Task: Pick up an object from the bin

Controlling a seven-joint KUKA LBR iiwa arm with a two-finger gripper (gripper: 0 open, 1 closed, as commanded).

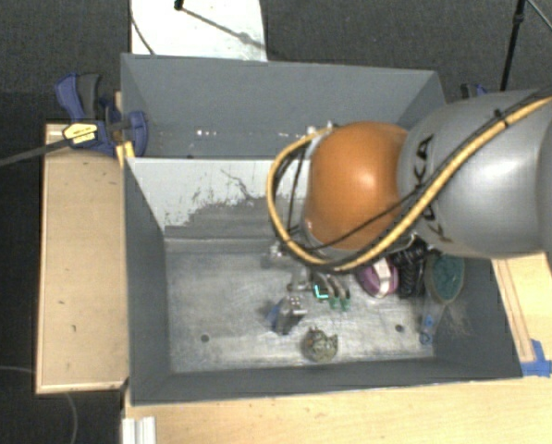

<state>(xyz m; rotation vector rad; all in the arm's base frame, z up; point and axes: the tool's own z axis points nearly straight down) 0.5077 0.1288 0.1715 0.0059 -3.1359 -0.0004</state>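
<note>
Small blue piece (pixel 281 318) lies on the bin (pixel 211 276) floor, a little towards the front wall and near the middle. It is the thing closest to the end effector (pixel 300 300), which hangs low just beside it on the right, under the arm's orange cover. Whether the end effector is open or closed I cannot tell, and nothing can be seen held in it.

I judge the step in hand to be the descent and lining-up, with the pick itself not yet made. The next move calls for settling squarely over one thing, closing on it, then lifting straight up clear of the walls.

Counted, as far as the arm allows:
- one brownish lump (pixel 319 345) close to the front wall, just in front of the end effector
- one purple and white thing (pixel 379 279), one black thing (pixel 410 272) and one teal thing (pixel 446 277), crowded together at the right side
- possibly a second blue scrap (pixel 426 326) near the front right corner, too small to be sure of
</note>
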